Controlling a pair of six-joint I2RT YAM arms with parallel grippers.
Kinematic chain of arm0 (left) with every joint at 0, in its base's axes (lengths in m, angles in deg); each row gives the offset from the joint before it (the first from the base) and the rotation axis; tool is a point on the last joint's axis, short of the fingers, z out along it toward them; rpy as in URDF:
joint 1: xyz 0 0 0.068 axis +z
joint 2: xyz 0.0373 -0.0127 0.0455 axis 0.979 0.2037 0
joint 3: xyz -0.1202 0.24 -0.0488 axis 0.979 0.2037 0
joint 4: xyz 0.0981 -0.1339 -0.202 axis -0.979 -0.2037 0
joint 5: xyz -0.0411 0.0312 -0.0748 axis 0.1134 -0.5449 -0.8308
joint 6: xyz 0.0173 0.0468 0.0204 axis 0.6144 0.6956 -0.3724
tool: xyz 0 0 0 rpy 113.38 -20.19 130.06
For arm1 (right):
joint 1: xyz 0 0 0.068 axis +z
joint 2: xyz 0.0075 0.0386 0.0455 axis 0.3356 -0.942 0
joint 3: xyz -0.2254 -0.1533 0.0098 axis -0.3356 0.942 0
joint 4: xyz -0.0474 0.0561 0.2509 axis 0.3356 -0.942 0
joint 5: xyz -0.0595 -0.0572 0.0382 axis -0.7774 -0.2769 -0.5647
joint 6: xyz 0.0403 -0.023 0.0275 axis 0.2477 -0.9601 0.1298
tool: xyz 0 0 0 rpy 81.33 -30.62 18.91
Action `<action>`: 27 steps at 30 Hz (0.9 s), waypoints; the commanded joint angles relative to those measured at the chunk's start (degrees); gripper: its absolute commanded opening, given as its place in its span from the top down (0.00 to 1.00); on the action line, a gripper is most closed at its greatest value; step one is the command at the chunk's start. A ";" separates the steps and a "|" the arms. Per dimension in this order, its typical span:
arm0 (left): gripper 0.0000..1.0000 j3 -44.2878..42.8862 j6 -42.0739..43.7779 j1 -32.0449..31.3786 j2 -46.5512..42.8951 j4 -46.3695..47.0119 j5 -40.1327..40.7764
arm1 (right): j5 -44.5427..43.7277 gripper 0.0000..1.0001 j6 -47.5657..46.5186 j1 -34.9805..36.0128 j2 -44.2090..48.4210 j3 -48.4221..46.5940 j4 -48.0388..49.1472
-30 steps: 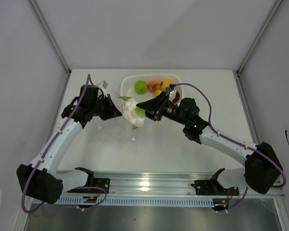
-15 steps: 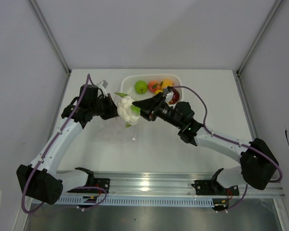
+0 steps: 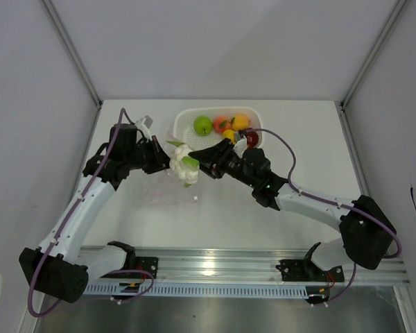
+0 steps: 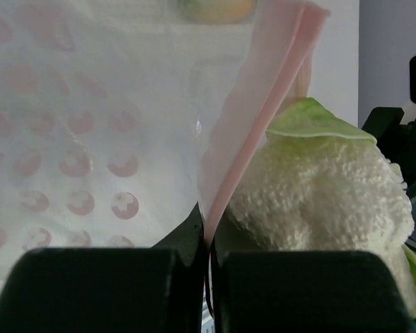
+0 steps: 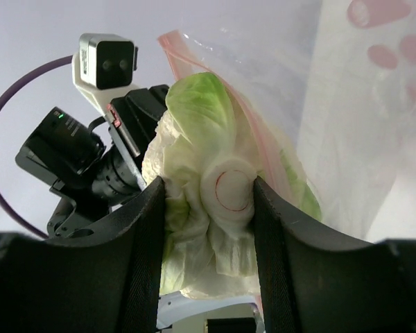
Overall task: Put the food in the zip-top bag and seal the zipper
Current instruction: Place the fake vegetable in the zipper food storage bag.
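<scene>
My right gripper (image 3: 194, 159) is shut on the white-green leafy vegetable (image 3: 182, 164), gripping its stem end (image 5: 225, 191), and holds it at the mouth of the clear zip-top bag (image 4: 90, 132). My left gripper (image 3: 159, 155) is shut on the bag's pink zipper strip (image 4: 246, 132) and holds that edge up; the vegetable (image 4: 326, 201) presses against the strip. The bag (image 5: 360, 118) hangs behind the vegetable in the right wrist view. A green apple (image 3: 203, 125), a peach (image 3: 222, 124), a yellow-orange fruit (image 3: 240, 122) and a dark red apple (image 3: 249, 139) lie in the basket.
The white perforated basket (image 3: 184, 121) stands at the back middle of the table, just behind both grippers. Grey walls close in the left, right and back. A metal rail (image 3: 215, 267) runs along the near edge.
My right gripper has carried the leafy vegetable down and a little left, up against the bag's mouth. My left gripper has stayed nearly in place with the bag's edge.
</scene>
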 commanded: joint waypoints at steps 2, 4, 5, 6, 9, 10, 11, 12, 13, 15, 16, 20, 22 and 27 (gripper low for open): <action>0.99 0.31 -0.84 0.54 -3.38 0.05 -2.98 | -2.21 1.00 -4.64 0.11 -2.55 -3.15 -2.79; 0.99 0.23 -0.84 0.54 -4.17 -0.13 -3.42 | -1.95 1.00 -6.57 0.11 -4.12 -4.03 -4.81; 0.99 0.31 -0.93 0.54 -4.35 -0.21 -3.42 | -1.78 1.00 -9.19 0.29 -4.74 -5.86 -6.38; 1.00 0.32 -0.93 0.54 -4.62 -0.04 -3.94 | -1.25 1.00 -10.78 0.29 -5.44 -7.01 -9.35; 1.00 0.84 -0.93 0.54 -4.88 0.05 -5.26 | -0.20 1.00 -17.90 1.17 -8.61 -12.37 -15.06; 0.99 0.58 -0.93 0.54 -4.88 0.05 -5.70 | -0.63 1.00 -19.57 1.86 -9.40 -13.77 -16.92; 0.99 0.84 -0.93 0.54 -5.06 0.31 -5.97 | -1.24 1.00 -22.98 2.31 -10.62 -16.05 -20.08; 0.99 0.76 -0.93 0.54 -5.14 0.40 -6.49 | -2.20 1.00 -24.41 2.75 -11.16 -16.94 -21.93; 0.99 0.58 -0.93 0.54 -5.15 0.40 -6.58 | -4.13 1.00 -25.55 3.36 -11.60 -17.82 -23.61; 0.99 0.05 -0.76 0.54 -5.41 0.22 -6.85 | -5.20 1.00 -27.58 3.45 -12.92 -18.88 -27.04; 0.99 -0.30 -0.76 0.54 -5.58 0.22 -6.76 | -5.46 1.00 -27.84 3.45 -13.18 -18.80 -27.57; 0.99 -0.74 -0.84 0.54 -6.20 0.31 -7.02 | -5.56 1.00 -28.81 2.93 -14.06 -18.01 -29.42; 1.00 -0.83 -0.84 0.54 -6.55 0.49 -7.02 | -4.59 1.00 -28.81 2.75 -13.98 -16.61 -29.16; 1.00 -0.13 -0.84 0.54 -7.69 1.01 -6.32 | -5.72 1.00 -29.77 1.87 -12.57 -14.14 -29.77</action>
